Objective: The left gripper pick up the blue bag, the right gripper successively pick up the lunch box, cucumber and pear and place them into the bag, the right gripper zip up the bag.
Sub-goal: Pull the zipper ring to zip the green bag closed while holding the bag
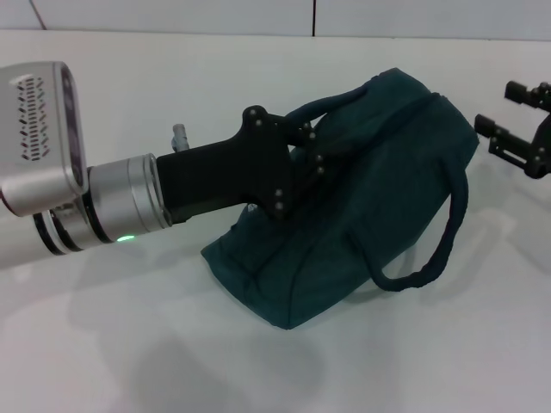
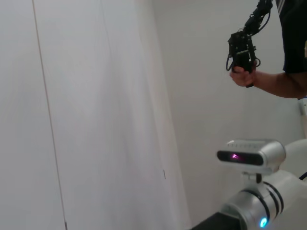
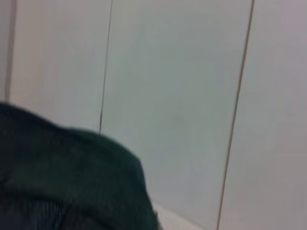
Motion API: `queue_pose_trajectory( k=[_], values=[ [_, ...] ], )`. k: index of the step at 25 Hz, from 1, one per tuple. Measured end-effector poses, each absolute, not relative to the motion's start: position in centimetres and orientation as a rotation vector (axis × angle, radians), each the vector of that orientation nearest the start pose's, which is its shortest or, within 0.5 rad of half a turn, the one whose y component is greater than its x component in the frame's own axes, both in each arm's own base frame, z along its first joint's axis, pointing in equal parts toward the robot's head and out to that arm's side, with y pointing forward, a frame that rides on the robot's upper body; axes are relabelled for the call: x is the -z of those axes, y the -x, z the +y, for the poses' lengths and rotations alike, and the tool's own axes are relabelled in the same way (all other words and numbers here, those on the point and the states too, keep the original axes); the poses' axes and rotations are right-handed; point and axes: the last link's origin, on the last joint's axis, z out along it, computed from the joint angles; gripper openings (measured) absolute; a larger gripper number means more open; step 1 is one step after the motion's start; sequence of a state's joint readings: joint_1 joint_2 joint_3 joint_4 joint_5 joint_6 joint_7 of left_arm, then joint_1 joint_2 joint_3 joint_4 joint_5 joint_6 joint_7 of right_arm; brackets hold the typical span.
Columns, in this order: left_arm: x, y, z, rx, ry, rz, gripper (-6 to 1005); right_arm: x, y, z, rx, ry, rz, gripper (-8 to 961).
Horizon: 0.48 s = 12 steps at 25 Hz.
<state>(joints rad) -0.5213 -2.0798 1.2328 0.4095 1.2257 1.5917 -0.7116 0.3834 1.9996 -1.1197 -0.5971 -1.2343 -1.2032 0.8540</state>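
Observation:
The blue bag [image 1: 362, 206] lies on the white table [image 1: 129, 344], bulging, with one strap [image 1: 435, 254] hanging over its near side. My left gripper [image 1: 312, 148] reaches in from the left and is shut on the bag's upper edge beside the other strap [image 1: 331, 103]. Off the bag's right end, my right gripper [image 1: 504, 110] hovers open and holds nothing. The bag's dark fabric [image 3: 62, 182] fills the lower corner of the right wrist view. The lunch box, cucumber and pear are out of view.
The left wrist view looks away from the table at a pale wall [image 2: 96, 115], the robot's right arm and a person's hand holding a black device [image 2: 242, 55].

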Motion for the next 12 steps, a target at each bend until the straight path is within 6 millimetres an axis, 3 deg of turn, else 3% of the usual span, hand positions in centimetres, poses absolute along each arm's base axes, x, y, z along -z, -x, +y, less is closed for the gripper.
queue_pose_trajectory(
  k=[12],
  values=[
    [4.5, 20.2, 30.8, 1.175, 2.569, 0.102, 42, 0.8, -25.9, 37.1, -0.612, 2.395, 0.150, 544]
  ],
)
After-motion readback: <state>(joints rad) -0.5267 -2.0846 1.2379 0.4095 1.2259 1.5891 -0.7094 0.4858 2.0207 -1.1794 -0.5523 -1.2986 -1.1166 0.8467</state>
